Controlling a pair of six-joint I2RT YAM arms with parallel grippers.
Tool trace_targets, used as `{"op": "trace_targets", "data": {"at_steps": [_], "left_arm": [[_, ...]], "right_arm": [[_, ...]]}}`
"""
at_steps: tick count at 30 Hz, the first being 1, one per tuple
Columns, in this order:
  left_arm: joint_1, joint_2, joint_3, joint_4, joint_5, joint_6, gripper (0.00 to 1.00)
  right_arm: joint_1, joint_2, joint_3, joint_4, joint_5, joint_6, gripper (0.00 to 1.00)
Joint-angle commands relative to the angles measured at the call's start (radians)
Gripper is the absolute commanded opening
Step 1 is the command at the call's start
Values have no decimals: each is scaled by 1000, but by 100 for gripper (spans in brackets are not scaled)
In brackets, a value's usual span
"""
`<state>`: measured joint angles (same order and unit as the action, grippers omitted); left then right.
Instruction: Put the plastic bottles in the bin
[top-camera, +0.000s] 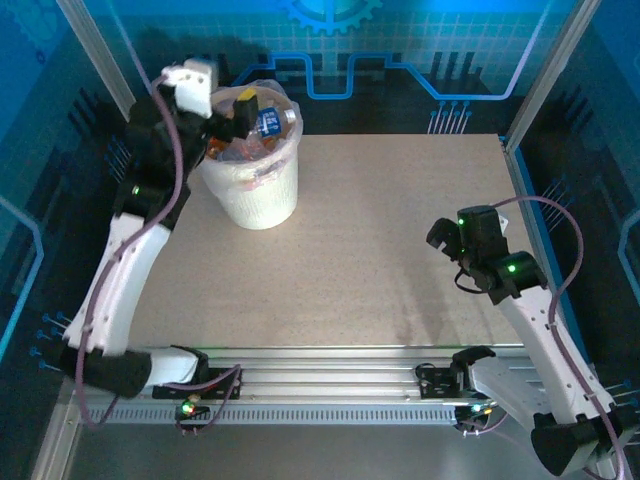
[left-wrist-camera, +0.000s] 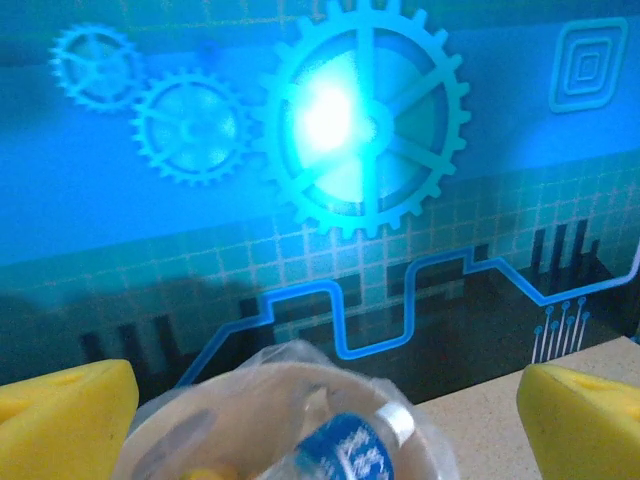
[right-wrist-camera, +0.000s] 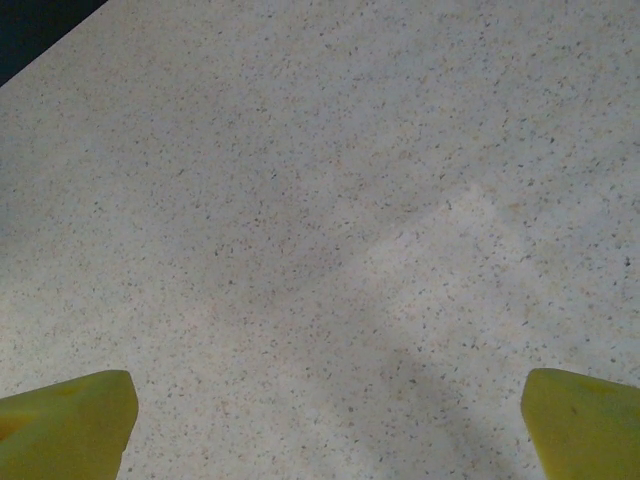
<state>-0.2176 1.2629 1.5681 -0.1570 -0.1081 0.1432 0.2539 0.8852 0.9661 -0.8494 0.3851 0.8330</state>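
The bin (top-camera: 262, 200), a white bucket with a clear bag liner, stands at the table's far left and holds several plastic bottles (top-camera: 265, 130). One blue-labelled bottle (left-wrist-camera: 345, 450) with a white cap lies on top, just under my left gripper (left-wrist-camera: 325, 425). That gripper (top-camera: 238, 112) hovers over the bin's left rim, jaws wide open and holding nothing. Its yellow fingertips (left-wrist-camera: 65, 420) frame the bin mouth (left-wrist-camera: 190, 400). My right gripper (top-camera: 445, 240) hangs open over bare tabletop at the right, and nothing lies between its fingertips (right-wrist-camera: 585, 425).
The speckled beige table (top-camera: 400, 250) spreads between the two arms. Metal frame posts (top-camera: 545, 70) and a blue printed backdrop (left-wrist-camera: 350, 120) close in the back and sides. The bin sits close to the table's far left corner.
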Motion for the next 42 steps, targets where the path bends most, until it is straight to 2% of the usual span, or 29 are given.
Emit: {"op": "trace_targets", "data": {"at_steps": [1,10,15,20,25,34,37,42], "left_arm": [[13,-135,-151,48,-143,-78,99],[12,-546,-610,-71,-275,-267,99],[12,-702,-790,-122,-365,-339,99],[12,-798,-933,-102,-374,-342,99],[12,-821,-1052,-46,-397,-327,99],[26,-789,-1217,158,-465,-294,99],[63,-741,-1240,210,-434,-297,99],[137,-617,-1250,294,-317,-301,99]], "right_arm": [[-15,-26,-28,12,41,-43,100],[-20,-65,-112,54,95,-80,100],[-22,-109,-176,117,96,-99,100],[-23,-152,-251,153,140,-51,100],[-24,-152,-313,261,145,-127,100],[-23,84,-243,382,161,-322,100],[-21,152,-221,445,158,-401,100],[-14,201,-232,602,169,-517,100]]}}
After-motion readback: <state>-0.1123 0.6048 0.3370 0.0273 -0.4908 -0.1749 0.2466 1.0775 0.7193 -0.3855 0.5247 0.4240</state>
